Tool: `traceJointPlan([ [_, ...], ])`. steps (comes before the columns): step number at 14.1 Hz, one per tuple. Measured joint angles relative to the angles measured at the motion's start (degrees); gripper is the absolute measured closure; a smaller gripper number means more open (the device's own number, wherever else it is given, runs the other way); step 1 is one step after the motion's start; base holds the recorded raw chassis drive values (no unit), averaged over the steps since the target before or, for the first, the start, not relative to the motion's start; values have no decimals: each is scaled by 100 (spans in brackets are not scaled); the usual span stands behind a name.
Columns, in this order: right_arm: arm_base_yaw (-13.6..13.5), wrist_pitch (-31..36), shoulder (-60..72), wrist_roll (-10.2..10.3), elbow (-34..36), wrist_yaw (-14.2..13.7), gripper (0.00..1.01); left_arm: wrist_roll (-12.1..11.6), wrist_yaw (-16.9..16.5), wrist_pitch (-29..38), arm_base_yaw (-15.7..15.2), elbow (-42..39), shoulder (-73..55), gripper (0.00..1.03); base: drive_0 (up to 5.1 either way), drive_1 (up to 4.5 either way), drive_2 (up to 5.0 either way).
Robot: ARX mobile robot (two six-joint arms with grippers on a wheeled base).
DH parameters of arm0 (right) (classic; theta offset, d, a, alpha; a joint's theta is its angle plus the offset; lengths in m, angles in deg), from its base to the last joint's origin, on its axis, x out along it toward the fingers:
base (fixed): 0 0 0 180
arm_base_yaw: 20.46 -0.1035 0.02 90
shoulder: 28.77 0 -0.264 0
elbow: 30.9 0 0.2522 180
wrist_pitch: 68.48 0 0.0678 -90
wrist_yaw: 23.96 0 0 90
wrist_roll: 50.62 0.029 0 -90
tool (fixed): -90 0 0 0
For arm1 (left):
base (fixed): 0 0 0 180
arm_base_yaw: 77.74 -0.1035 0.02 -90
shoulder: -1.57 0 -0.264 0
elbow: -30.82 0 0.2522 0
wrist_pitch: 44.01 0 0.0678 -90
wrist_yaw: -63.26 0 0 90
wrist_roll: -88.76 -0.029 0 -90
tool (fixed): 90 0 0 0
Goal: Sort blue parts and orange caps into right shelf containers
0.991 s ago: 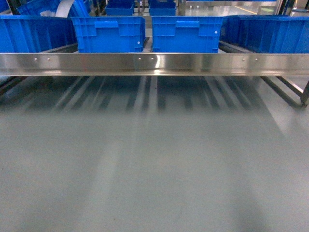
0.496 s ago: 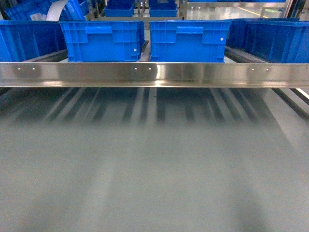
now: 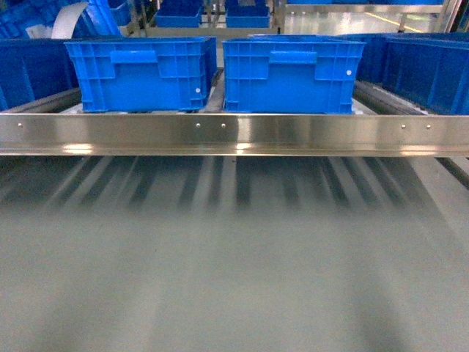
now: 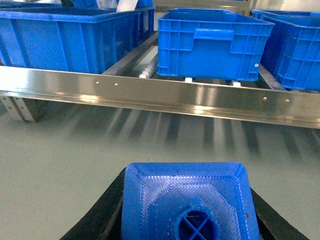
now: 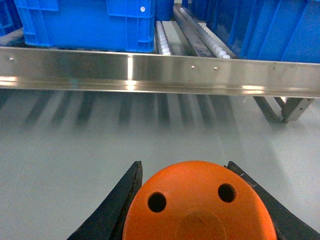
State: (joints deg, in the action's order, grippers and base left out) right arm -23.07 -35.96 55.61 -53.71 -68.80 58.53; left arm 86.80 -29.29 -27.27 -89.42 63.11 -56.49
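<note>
In the left wrist view a blue part [image 4: 190, 200], boxy with a round stud on top, sits clamped between the black fingers of my left gripper [image 4: 187, 210]. The right wrist view shows an orange cap [image 5: 200, 205] with two small holes in its flat top, held between the fingers of my right gripper [image 5: 197, 210]. Large blue ribbed crates [image 3: 135, 73] [image 3: 289, 73] stand side by side on the shelf behind a steel rail [image 3: 234, 133]; they also show as the crate [image 4: 212, 45] and the crate [image 5: 87, 22]. Neither gripper appears in the head view.
Grey floor [image 3: 234, 264] stretches between me and the rail. More blue crates flank the shelf at the left [image 3: 29, 73] and right [image 3: 432, 70]. Roller tracks [image 5: 165, 40] run between the crates. A shelf leg [image 5: 290, 107] stands at the right.
The shelf rail and crates have grown larger and dropped lower in the head view, so the shelf is nearer than a second ago.
</note>
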Motion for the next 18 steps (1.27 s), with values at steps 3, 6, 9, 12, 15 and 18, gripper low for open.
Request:
traceJointPlan([
  [3,0,11,0,0,0,2,58,0,2,0,0,0,0,58,2,405,-401],
  [6,0,-4,0,0,0,0,58,0,0,9,0,0,0,58,9,417,-400],
  [9,0,13,-11,0,0,2,58,0,0,4,0,0,0,58,11,440,-418],
  [12,0,2,-11,0,0,2,58,0,0,0,0,0,-2,58,5,434,-424],
  [15,0,-2,-11,0,0,2,58,0,2,13,-4,0,0,58,5,289,-279],
  [18,0,26,-7,0,-13,4,58,0,2,13,0,0,-15,58,0,0,0],
])
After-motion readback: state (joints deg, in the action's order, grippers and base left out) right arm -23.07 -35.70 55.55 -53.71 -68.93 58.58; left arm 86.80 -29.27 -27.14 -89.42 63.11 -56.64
